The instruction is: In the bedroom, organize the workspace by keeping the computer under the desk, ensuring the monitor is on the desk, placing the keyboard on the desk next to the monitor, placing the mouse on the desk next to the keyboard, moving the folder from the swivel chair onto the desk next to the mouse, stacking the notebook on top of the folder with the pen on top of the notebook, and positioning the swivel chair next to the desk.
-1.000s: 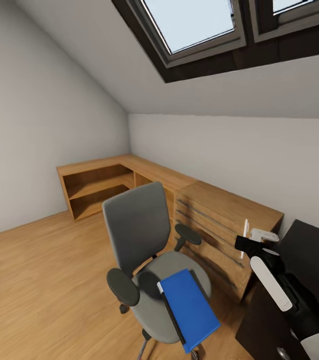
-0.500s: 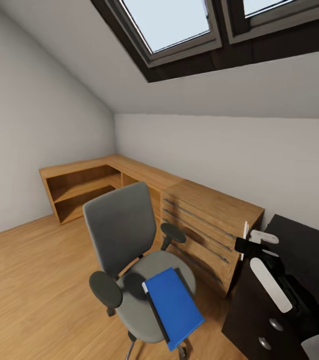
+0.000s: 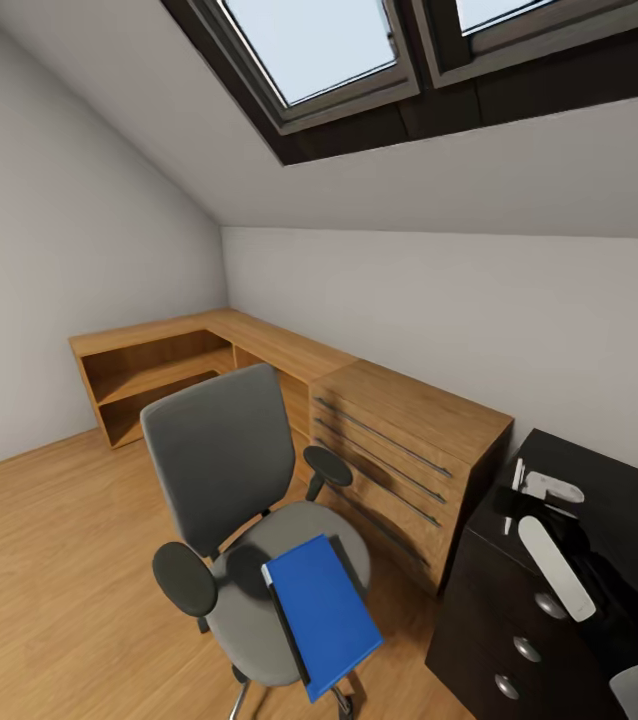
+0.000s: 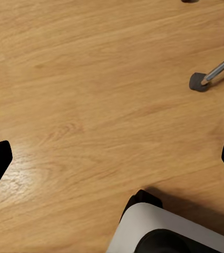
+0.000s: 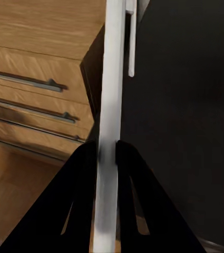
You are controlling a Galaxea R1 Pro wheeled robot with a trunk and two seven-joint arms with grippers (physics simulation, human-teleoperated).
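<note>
Right hand [image 5: 107,153] clenched on the pen [image 5: 110,105], a slim whitish stick with a clip at its far end, held over the near edge of the black counter [image 3: 619,490], beside the wooden drawer unit [image 3: 409,450]. In the head view the pen [image 3: 512,497] stands roughly upright at the hand, above the counter corner. Left hand [image 4: 112,158] released, fingers wide apart, hanging over bare wood floor [image 4: 90,79]; a chrome chair leg with caster shows nearby. Folder [image 3: 321,612], flat bright blue with a dark spine, lies on the seat of the swivel chair [image 3: 229,470], overhanging the front edge. The chair stands near the counter with a gap between. Progress, judging by this: early. Folder not yet moved, so the pen has no stack to land on; the stack steps look undone. Monitor, keyboard, mouse, notebook: cannot tell.
</note>
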